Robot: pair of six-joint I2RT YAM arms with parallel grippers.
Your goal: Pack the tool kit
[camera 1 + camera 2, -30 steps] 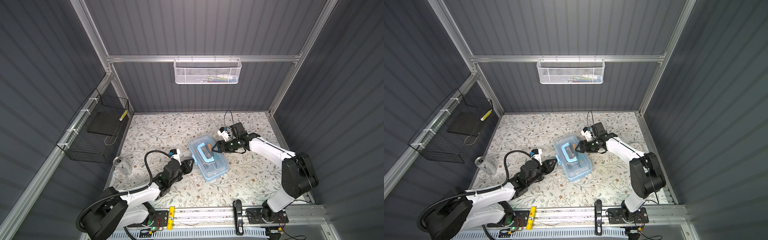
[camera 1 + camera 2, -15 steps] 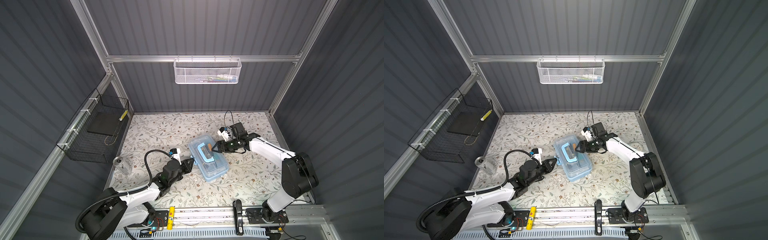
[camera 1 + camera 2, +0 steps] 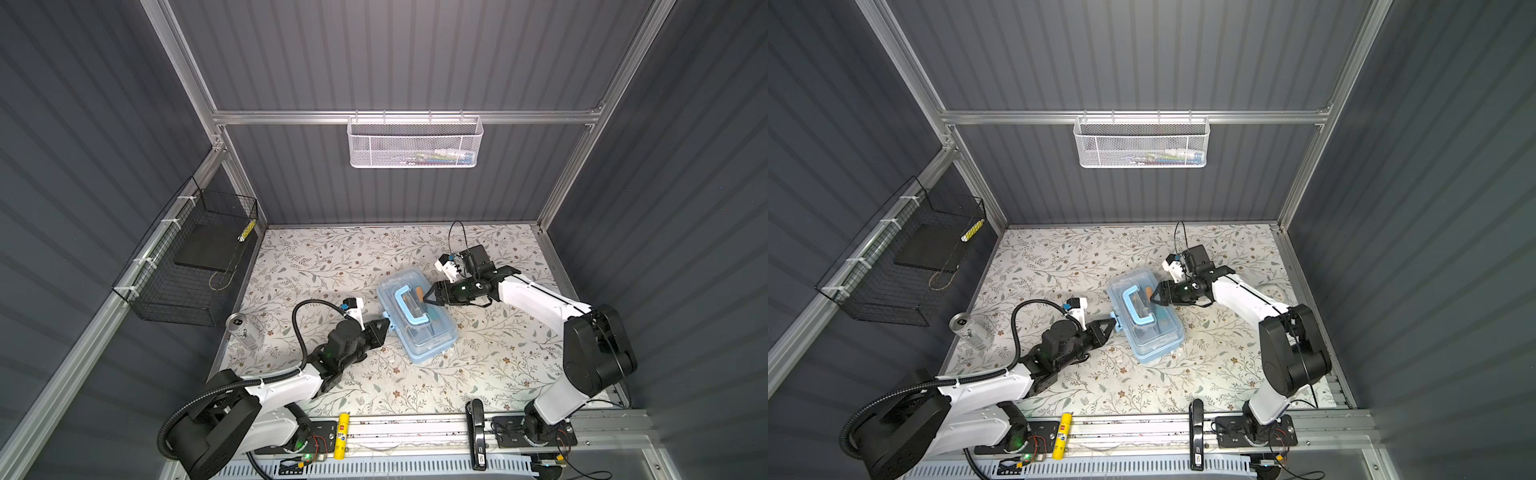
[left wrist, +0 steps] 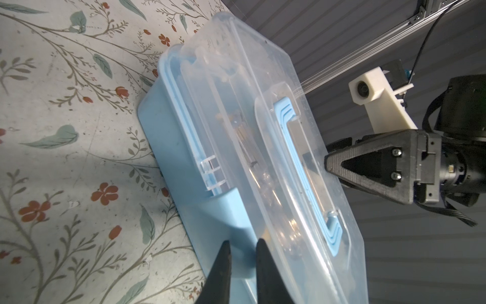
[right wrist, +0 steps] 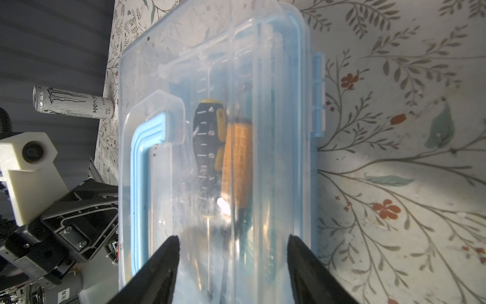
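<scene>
Tool kit box [image 3: 417,318] sat mid-counter [image 3: 332,257], clear lid [image 5: 210,79] down. Thru the lid: a black-yellow grip [image 5: 207,131] w/ an orange grip [image 5: 238,158] right beside it; the rest was blurred. Left hand [image 4: 243,247] was at the box's blue latch [image 4: 231,210], fingers nearly together; can't tell if clenched on it. Right hand [image 5: 232,238] was over the lid, spread wide, released. White mesh basket [image 3: 415,145], on the wall behind the box, held small colored items. Black wire basket [image 3: 174,299], left of the box, held a dark slab [image 3: 203,253] & a yellow-black stick [image 3: 248,229].

A robotics lab cell: grey panelled walls [image 3: 415,54], aluminium framing [image 3: 291,117], floral-covered table [image 3: 332,257].
</scene>
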